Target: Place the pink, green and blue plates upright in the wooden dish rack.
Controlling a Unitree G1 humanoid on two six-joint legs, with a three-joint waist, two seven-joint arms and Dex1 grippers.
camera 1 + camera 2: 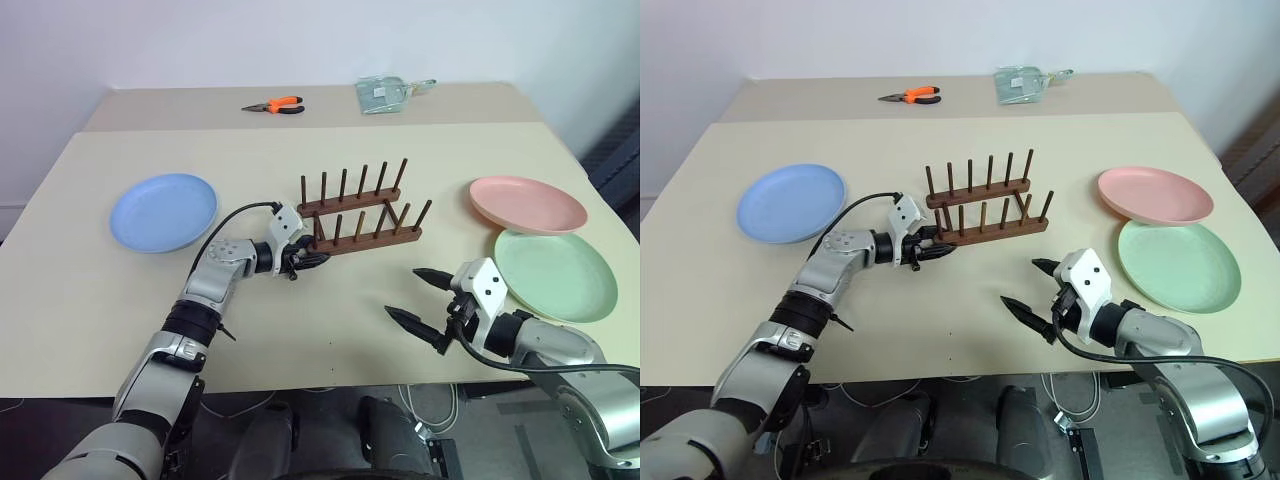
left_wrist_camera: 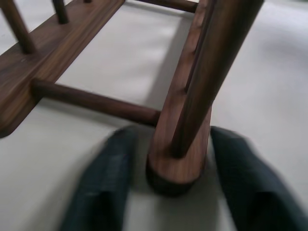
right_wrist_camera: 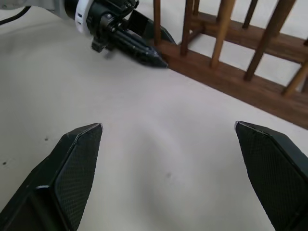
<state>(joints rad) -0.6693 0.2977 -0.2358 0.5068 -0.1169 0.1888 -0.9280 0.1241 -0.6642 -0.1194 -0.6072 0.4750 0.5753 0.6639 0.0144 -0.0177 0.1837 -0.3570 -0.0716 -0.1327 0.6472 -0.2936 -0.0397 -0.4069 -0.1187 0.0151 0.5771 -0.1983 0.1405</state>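
Left gripper (image 2: 175, 185) fingers straddled, not yet clamped, the wooden dish rack (image 1: 362, 225) end bar | right gripper (image 3: 168, 168) released, rack ahead | risk: closing squeeze skews rack; plates unracked

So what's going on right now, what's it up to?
Left end effector closing around end of the wooden dish rack near bar. Right end effector open, empty. Blue plate, pink plate, green plate flat on table. Nothing in the way.
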